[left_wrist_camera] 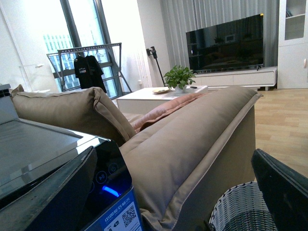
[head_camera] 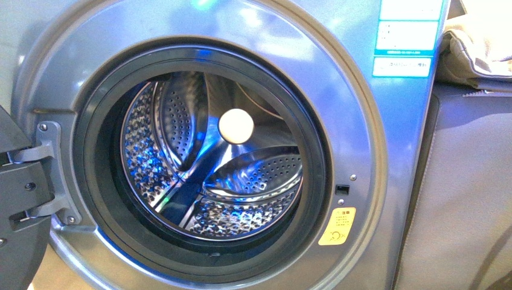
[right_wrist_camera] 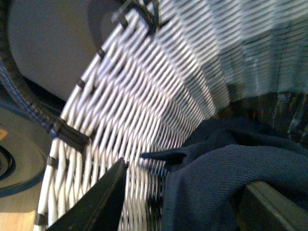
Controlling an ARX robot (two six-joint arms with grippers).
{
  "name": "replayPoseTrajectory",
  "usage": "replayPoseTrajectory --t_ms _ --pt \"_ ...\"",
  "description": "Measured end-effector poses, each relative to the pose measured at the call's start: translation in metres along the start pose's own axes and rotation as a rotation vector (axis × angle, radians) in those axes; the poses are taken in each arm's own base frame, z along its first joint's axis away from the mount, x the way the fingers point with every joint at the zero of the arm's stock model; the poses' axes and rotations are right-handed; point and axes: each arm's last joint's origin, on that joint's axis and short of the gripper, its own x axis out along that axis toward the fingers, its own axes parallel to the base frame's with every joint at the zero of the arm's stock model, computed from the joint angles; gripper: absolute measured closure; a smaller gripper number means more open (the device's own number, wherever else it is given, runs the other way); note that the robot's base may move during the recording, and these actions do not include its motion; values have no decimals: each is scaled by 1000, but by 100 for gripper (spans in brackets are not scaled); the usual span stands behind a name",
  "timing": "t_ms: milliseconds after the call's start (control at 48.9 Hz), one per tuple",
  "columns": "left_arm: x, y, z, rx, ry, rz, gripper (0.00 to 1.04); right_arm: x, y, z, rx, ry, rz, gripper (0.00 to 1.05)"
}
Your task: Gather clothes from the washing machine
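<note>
Washing machine filled the front view, door swung open, drum holding no clothes. Left wrist view: machine top, beige sofa, basket rim; left gripper's fingers spread, gripping nothing. Right wrist view: right gripper inside the basket, fingers apart, navy clothes between them, grip uncertain.

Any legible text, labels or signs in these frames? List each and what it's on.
None reads clearly.
Blue-white label on washing machine: too blurred.
Yellow sticker: warning symbol, characters unreadable.
Blue QR label on the washer's front: characters too small.
Basket, clothes: no text.
</note>
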Motion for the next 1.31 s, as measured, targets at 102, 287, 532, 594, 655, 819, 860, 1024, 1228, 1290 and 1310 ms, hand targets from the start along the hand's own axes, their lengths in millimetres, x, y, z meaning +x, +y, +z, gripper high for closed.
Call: replayPoseTrajectory --t_ms 102,287,532,594,655,819,860,1024,1228,1290,1310 --pt "0 0 0 0 0 0 7 0 2 -10 15 21 0 23" --pt "0 0 0 0 0 0 7 -24 42 1 -173 -177 85 8" --pt "0 0 0 0 -1 1 7 -37 55 19 -143 -273 54 7" --pt "0 0 0 1 -1 1 7 -33 45 15 -77 -240 27 7" --pt "0 0 0 1 -1 1 7 -34 41 16 -67 -259 13 7" --pt "0 0 0 0 -1 0 7 -52 53 27 -175 -439 42 7" --pt "0 0 0 1 -1 0 7 -59 65 25 -268 -447 84 15" --pt "0 0 1 0 -1 0 7 -68 114 -31 -470 -411 43 52" --pt "0 0 1 1 -2 0 7 -70 129 -51 -531 -455 72 88" --pt "0 0 1 1 -2 0 7 -69 130 -56 -534 -450 72 98" --pt "0 0 1 1 -2 0 7 -68 130 -58 -534 -449 71 101"
